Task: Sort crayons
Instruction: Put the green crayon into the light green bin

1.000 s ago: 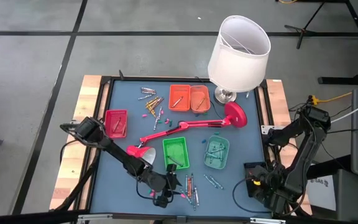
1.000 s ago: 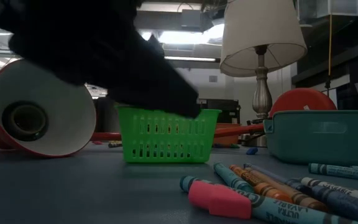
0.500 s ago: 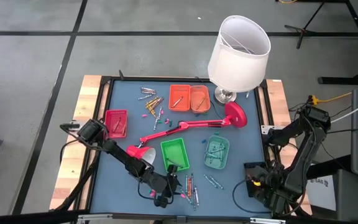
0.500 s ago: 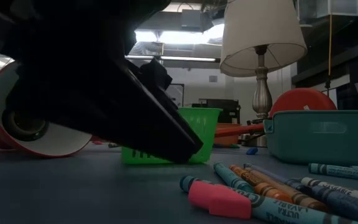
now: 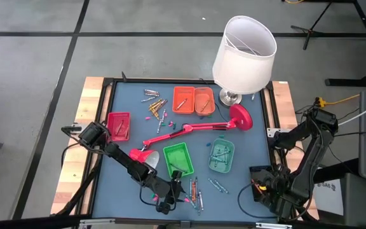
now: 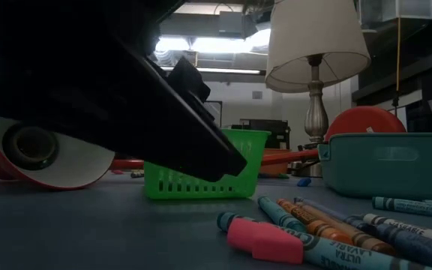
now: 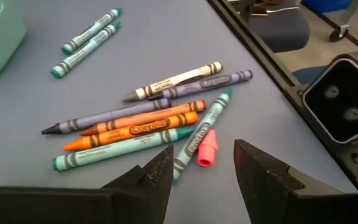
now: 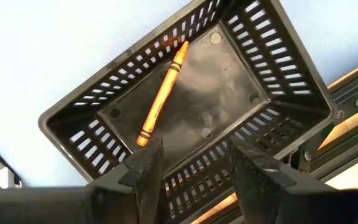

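High view: left claw low at the desk's near edge, beside the loose crayons; right claw over the desk's right side.
Low view: green basket behind a dark arm, crayons and pink eraser lying in front, teal tray at right. Left wrist view: fingers parted, holding nothing, hovering over crayons and eraser. Right wrist view: fingers parted, empty, above a black basket with one orange crayon inside.
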Tool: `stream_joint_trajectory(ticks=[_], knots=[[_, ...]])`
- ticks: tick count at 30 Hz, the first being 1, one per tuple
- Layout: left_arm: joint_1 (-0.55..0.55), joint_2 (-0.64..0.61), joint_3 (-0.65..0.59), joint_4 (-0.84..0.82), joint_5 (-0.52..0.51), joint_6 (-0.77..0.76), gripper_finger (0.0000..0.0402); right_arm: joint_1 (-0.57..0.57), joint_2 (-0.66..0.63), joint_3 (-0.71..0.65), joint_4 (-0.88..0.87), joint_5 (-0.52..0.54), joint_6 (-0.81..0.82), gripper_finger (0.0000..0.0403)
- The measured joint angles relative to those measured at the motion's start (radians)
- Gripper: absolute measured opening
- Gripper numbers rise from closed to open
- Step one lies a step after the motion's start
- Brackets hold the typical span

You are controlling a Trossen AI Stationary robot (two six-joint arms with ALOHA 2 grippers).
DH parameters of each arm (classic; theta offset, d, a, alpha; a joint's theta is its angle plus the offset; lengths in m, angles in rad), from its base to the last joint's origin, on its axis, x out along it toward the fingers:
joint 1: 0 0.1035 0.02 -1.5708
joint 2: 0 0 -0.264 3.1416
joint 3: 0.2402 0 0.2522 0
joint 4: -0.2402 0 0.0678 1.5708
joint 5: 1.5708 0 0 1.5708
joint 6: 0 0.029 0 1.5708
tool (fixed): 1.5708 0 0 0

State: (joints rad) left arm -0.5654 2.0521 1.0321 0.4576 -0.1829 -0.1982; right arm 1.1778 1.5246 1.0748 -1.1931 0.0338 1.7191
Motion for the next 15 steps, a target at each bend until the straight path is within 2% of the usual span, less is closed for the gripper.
stream_joint_trajectory(ticks=[6, 15], knots=[[-0.001, 0.000, 0.055, -0.085, -0.006, 0.038, 0.0151, 0.000, 0.000, 0.005, 0.017, 0.000, 0.000, 0.0175], [0.016, -0.002, 0.304, -0.556, -0.005, 0.182, 0.0151, 0.000, 0.000, 0.029, 0.017, 0.000, 0.000, 0.0175]])
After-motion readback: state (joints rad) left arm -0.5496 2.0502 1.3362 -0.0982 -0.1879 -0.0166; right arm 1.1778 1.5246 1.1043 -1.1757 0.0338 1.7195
